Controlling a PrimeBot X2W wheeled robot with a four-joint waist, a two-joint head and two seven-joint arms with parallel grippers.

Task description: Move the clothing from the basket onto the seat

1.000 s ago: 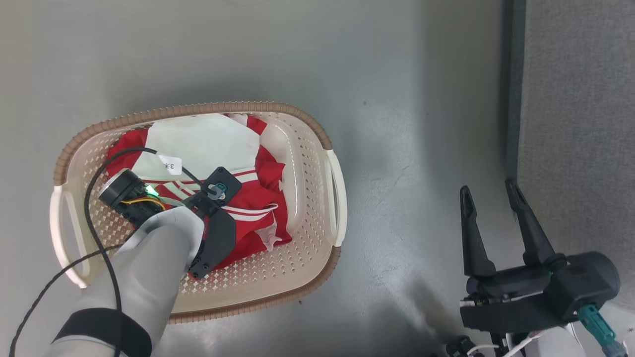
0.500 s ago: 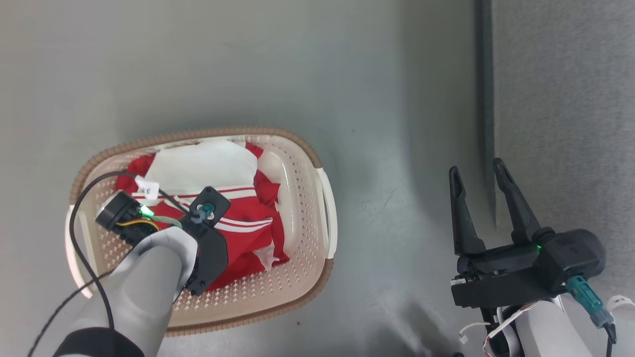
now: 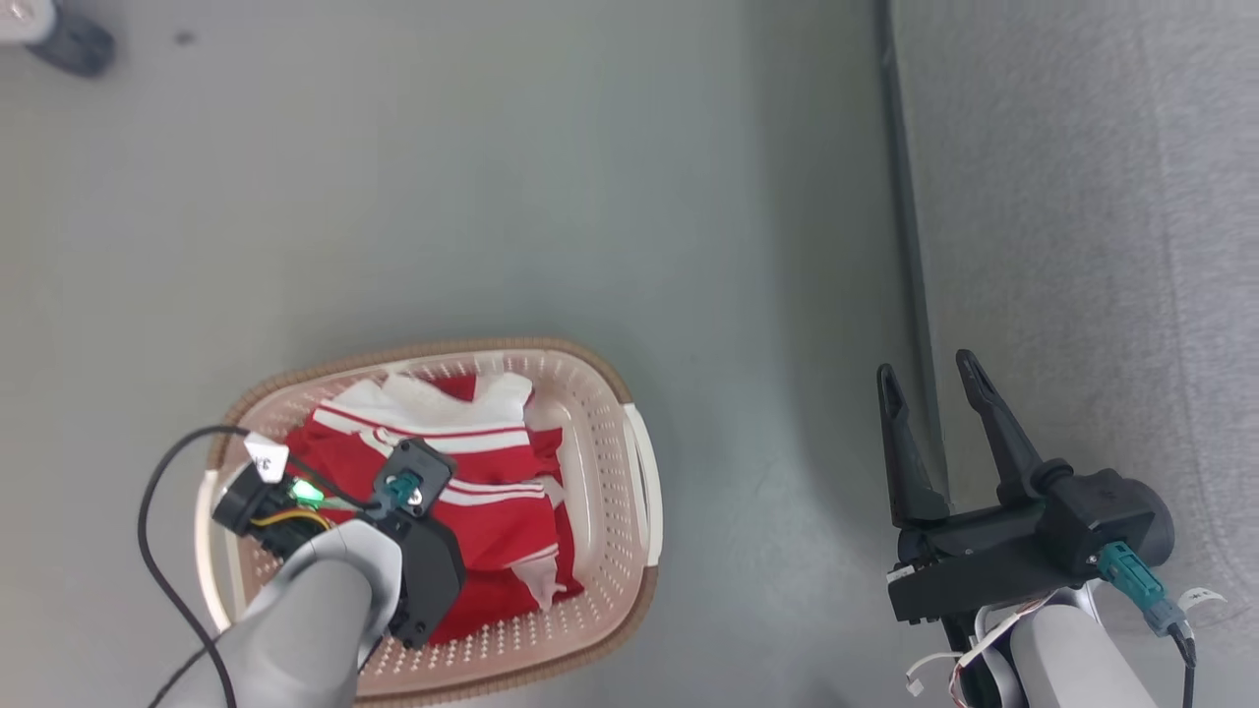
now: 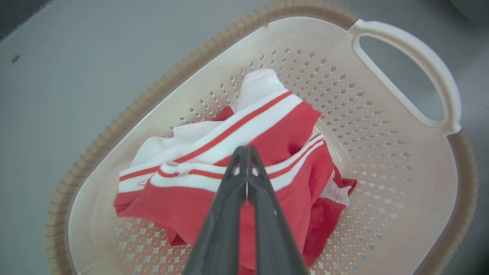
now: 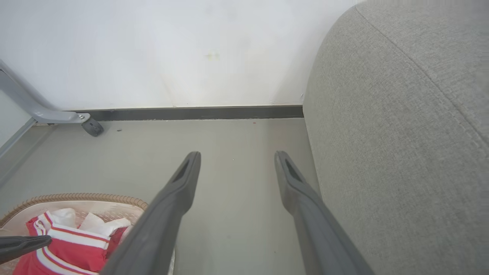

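Because the left gripper (image 4: 246,152) reaches in from above with its two fingers pressed together on the white striped band, the clothing (image 4: 294,126) gathers into a peak at the tips and drapes away on either side. I judge this pinch suited to lifting it clear. The garment lies inside the basket (image 4: 386,126). In the left wrist view its long axis follows the stripes from lower left to upper right, with a white end pointing at the perforated wall. Farther out, across bare floor (image 3: 590,216), the right gripper (image 3: 925,369) hangs with fingers spread wide, holding nothing. It sits at the edge of the grey seat (image 3: 1082,197), probably parked clear of the carrying path.
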